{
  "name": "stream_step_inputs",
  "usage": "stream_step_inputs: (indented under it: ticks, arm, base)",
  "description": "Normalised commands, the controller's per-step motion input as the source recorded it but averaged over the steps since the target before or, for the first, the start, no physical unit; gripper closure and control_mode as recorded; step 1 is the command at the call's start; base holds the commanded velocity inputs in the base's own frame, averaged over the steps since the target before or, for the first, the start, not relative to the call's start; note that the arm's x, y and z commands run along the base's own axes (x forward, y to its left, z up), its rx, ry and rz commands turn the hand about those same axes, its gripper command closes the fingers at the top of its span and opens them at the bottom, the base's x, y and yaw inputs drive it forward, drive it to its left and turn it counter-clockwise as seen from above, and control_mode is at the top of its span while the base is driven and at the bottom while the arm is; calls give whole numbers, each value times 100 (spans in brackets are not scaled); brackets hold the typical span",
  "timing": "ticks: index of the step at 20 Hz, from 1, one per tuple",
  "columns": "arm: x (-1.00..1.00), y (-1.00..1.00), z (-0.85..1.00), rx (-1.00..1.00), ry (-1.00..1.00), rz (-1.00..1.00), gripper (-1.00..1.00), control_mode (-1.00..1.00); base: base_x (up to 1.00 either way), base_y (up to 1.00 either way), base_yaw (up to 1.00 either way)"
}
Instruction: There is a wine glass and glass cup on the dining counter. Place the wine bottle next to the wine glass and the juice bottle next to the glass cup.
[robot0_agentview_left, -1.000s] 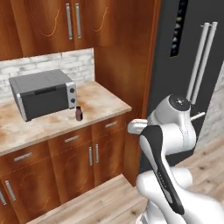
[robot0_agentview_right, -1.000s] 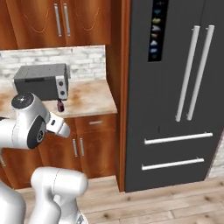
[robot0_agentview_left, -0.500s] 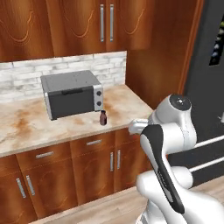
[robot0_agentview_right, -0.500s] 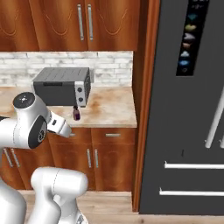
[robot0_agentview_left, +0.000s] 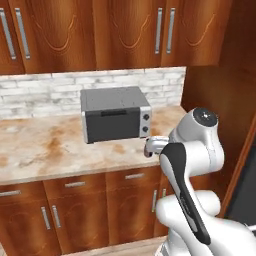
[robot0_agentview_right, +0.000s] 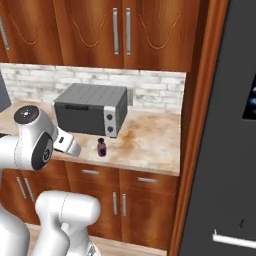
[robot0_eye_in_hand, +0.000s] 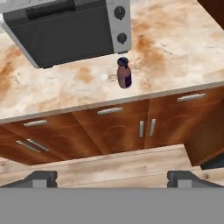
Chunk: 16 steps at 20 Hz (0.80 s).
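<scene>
The juice bottle (robot0_eye_in_hand: 124, 73), small, squat and dark maroon with a dark cap, stands upright on the wall counter (robot0_eye_in_hand: 183, 48) near its front edge, just in front of the toaster oven's knob side. It also appears in the right base view as the juice bottle (robot0_agentview_right: 102, 147). My gripper (robot0_eye_in_hand: 113, 178) hangs open and empty, well back from the counter and above the floor, with the bottle straight ahead of it. Its two dark fingertips (robot0_eye_in_hand: 41, 177) stand wide apart. The wine bottle, wine glass, glass cup and dining counter are out of view.
A grey toaster oven (robot0_agentview_left: 116, 114) sits on the marbled wall counter (robot0_agentview_left: 45, 150) against a white brick backsplash. Wooden cabinets run above and below. A tall wood panel and a dark fridge (robot0_agentview_right: 230, 150) stand at the right. My arm (robot0_agentview_left: 192, 150) covers the counter's right end.
The whole picture has shifted: the base has moved, bringing the toaster oven and juice bottle toward the centre and nearer. The gripper has stayed open.
</scene>
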Motion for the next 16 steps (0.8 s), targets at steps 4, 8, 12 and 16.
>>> stream_step_inputs:
  ticks: [4,8,12,16]
  arm:
    - [0,0,0,0,0,0,-100,100]
    - [0,0,0,0,0,0,-100,100]
    - [0,0,0,0,0,0,-100,100]
    - [0,0,0,0,0,0,-100,100]
  base:
    - [57,-22,31]
    - [56,-27,21]
    - [40,-27,13]
    - [25,-23,6]
